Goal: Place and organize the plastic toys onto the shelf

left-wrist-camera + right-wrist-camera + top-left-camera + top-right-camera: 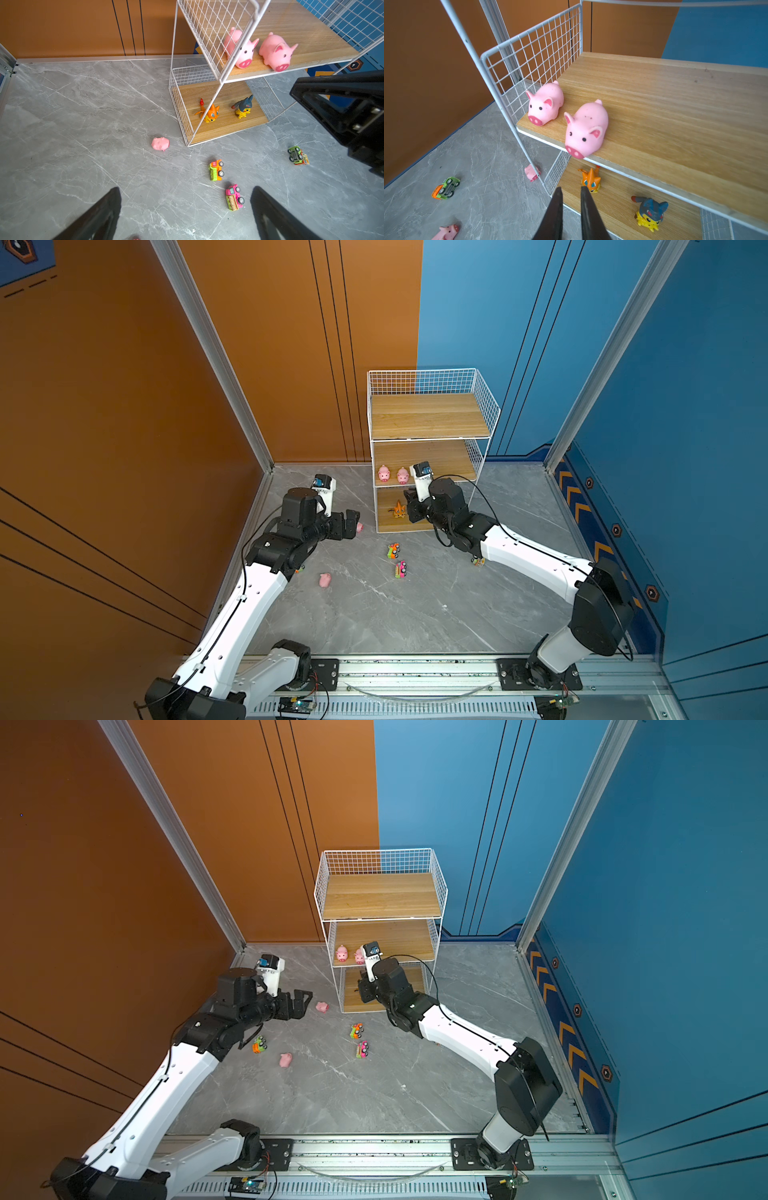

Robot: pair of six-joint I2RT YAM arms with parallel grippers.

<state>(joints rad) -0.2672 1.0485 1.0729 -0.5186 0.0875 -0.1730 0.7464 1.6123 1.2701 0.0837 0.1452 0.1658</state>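
Note:
The shelf [432, 381] [380, 861] stands at the back wall. Two pink pigs [546, 104] [586, 128] sit upright at the front left of its middle board [311, 37]. One pig [160, 143] [322, 1006] lies on the floor by the shelf's left foot, another [324, 580] nearer the front. An orange-green car [216, 169], a pink car [234, 197] and a green car [298, 155] lie on the floor. My left gripper [187, 189] [301, 1002] hangs open and empty, left of the pig by the shelf's foot. My right gripper [571, 188] [409, 506] is shut and empty before the bottom board.
An orange figure [590, 180] and a blue-and-yellow figure [650, 212] stand on the bottom board. A fourth car [259, 1045] lies under my left arm. The orange wall [124, 406] closes the left side, the blue wall [685, 406] the right.

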